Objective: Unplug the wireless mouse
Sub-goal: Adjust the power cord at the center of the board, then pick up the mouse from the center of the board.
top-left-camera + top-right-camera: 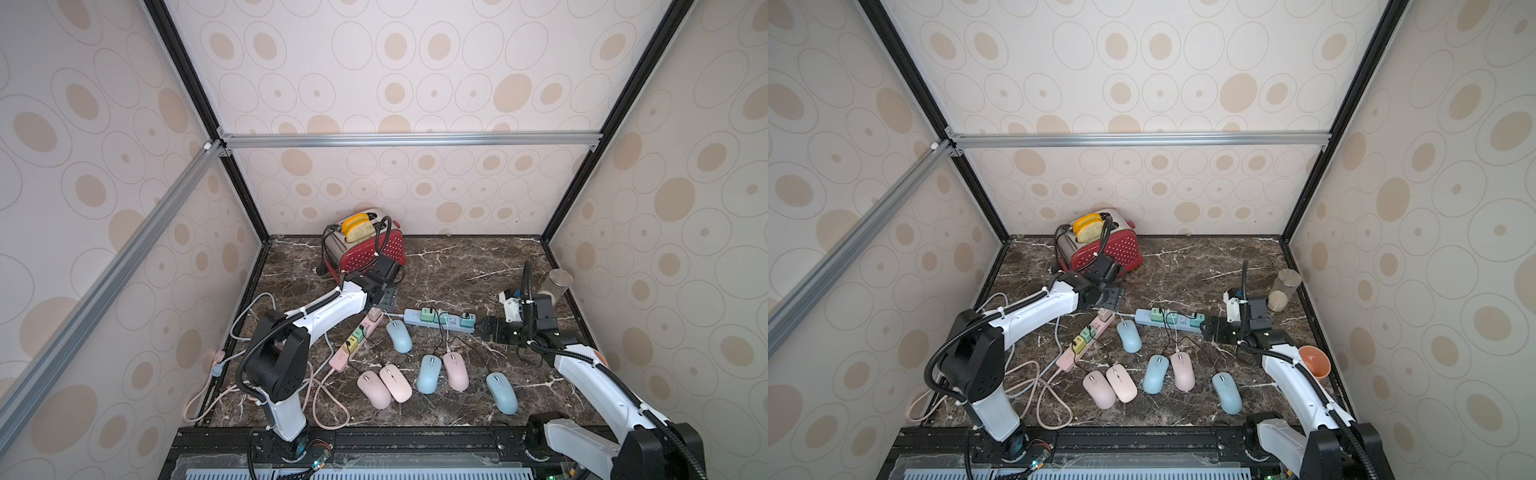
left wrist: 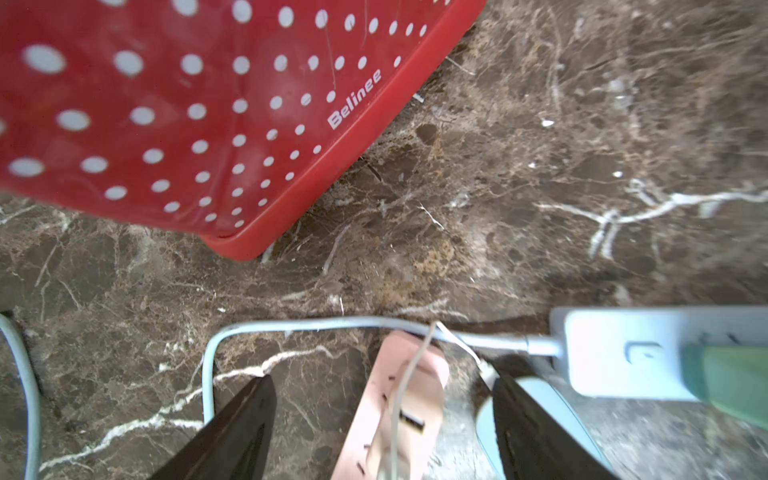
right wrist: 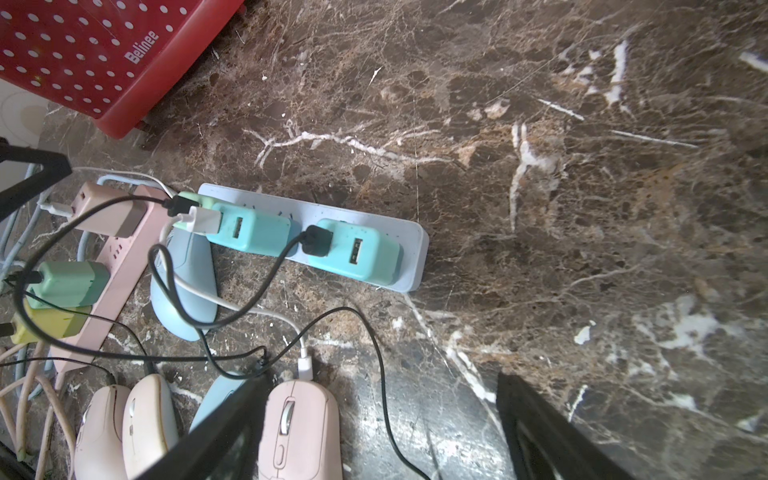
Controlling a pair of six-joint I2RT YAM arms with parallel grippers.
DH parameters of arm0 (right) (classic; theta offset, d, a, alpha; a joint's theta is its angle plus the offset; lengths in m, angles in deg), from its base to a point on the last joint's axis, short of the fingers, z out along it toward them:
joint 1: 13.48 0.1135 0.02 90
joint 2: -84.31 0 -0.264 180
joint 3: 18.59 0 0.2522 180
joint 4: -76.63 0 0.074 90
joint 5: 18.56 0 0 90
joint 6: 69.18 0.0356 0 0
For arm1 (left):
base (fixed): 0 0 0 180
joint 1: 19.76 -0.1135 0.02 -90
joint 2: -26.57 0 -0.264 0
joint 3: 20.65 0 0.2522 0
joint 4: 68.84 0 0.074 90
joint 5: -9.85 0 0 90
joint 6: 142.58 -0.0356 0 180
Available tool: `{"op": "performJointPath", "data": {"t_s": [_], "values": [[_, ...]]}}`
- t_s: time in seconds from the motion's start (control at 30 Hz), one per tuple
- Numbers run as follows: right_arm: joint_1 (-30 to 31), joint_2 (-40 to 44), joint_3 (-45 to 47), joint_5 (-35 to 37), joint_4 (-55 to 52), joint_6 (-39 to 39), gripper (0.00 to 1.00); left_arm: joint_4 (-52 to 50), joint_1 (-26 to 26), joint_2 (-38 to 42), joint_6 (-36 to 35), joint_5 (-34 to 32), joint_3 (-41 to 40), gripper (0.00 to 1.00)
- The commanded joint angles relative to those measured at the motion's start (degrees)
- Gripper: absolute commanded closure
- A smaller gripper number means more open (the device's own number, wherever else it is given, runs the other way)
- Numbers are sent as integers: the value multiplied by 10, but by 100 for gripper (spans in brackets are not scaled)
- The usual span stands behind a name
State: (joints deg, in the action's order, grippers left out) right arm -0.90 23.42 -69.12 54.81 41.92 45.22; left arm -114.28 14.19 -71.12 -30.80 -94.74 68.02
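Observation:
Several pink and blue mice lie at the front of the marble table, wired to adapters on a pink power strip (image 1: 351,345) and a blue power strip (image 1: 440,320). One pink mouse (image 3: 299,424) has a white cable running to a teal adapter (image 3: 249,230) on the blue strip. My left gripper (image 2: 384,382) hangs open over the far end of the pink strip, astride its pink adapter (image 2: 415,399) and touching nothing; in both top views it (image 1: 384,297) sits in front of the toaster. My right gripper (image 3: 378,386) is open and empty beside the blue strip's right end (image 1: 482,328).
A red toaster (image 1: 365,249) with bread stands at the back, close behind my left wrist. A glass jar (image 1: 559,286) stands at the right wall, with an orange bowl (image 1: 1314,361) near my right arm. Loose cable loops (image 1: 328,407) lie at the front left.

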Motion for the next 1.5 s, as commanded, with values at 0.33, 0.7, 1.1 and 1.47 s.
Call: {"op": "performJointPath", "data": {"t_s": [0.33,0.7,1.1,1.47], "values": [[-1,-56,-22,-63,14,49,7,78,-4,271,167,52,-114,1],[15,41,-9,-146,8,38,15,107,-7,412,183,133,-189,17],[410,-84,-95,12,-72,28,17,58,-7,563,203,96,-280,17],[595,-326,-277,103,-139,7,15,18,-7,659,206,48,-300,1]]}}
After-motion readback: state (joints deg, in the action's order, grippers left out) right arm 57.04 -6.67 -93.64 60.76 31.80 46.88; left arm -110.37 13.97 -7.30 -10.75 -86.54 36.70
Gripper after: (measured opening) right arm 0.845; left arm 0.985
